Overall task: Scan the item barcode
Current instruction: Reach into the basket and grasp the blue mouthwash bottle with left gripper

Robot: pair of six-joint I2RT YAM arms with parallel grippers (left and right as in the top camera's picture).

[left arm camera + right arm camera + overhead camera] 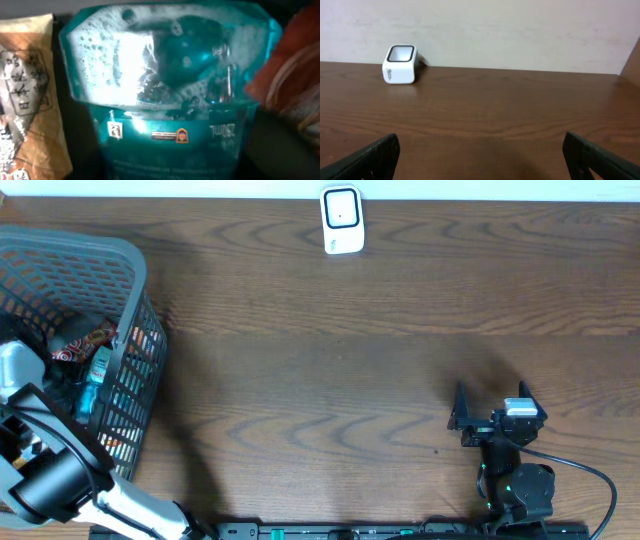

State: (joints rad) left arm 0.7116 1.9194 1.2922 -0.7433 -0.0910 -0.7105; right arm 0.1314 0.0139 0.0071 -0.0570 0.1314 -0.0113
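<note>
On the table [350, 330] the right end effector [491, 398] hangs released, well apart from everything. The grey basket [100, 255] at the left edge worries me. My left end effector is down inside it with its fingers out of sight, so I cannot tell whether it grips anything. The teal bottle [165, 75], the item to scan, lies between a paper packet [25, 100] and a red packet [295, 65]. Its slick, sloshing body could slip, or a neighbour could snag and ride along, before it reaches the scanner [341, 220].

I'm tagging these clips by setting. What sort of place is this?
Likely a mock checkout on a wooden table: a white barcode scanner stands at its far edge, and a grey shopping basket holds packaged goods, a teal bottle among them.
</note>
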